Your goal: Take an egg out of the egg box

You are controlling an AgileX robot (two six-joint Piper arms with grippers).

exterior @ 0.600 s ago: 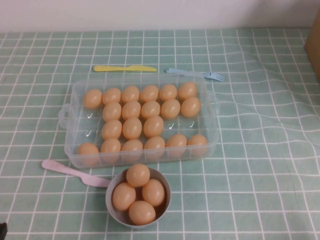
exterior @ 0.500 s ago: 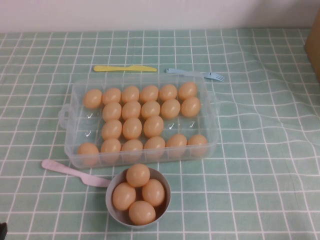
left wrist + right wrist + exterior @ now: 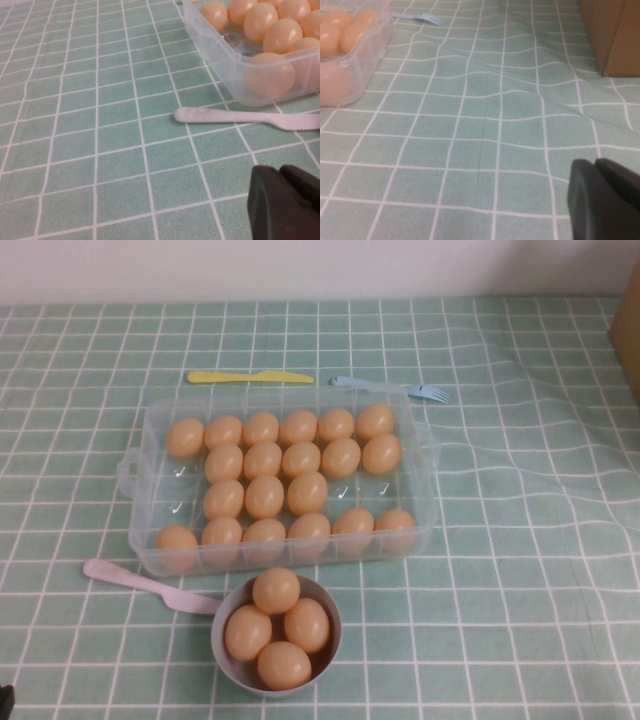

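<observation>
The clear plastic egg box [image 3: 138,502] sits at the table's centre and holds several peach-orange eggs [image 3: 264,497], with some seats bare. My left gripper [image 3: 280,171] is shut and empty, low over the cloth near the box's near-left corner [image 3: 235,65], apart from it. My right gripper [image 3: 595,163] is shut and empty over the cloth to the right of the box [image 3: 367,45]. Neither gripper's fingers show in the high view.
A grey bowl [image 3: 222,657] with several eggs stands in front of the box. A pink knife [image 3: 140,583] lies beside it, also in the left wrist view [image 3: 240,116]. A yellow knife [image 3: 250,377] and blue fork [image 3: 390,388] lie behind the box. A cardboard box [image 3: 612,35] stands at right.
</observation>
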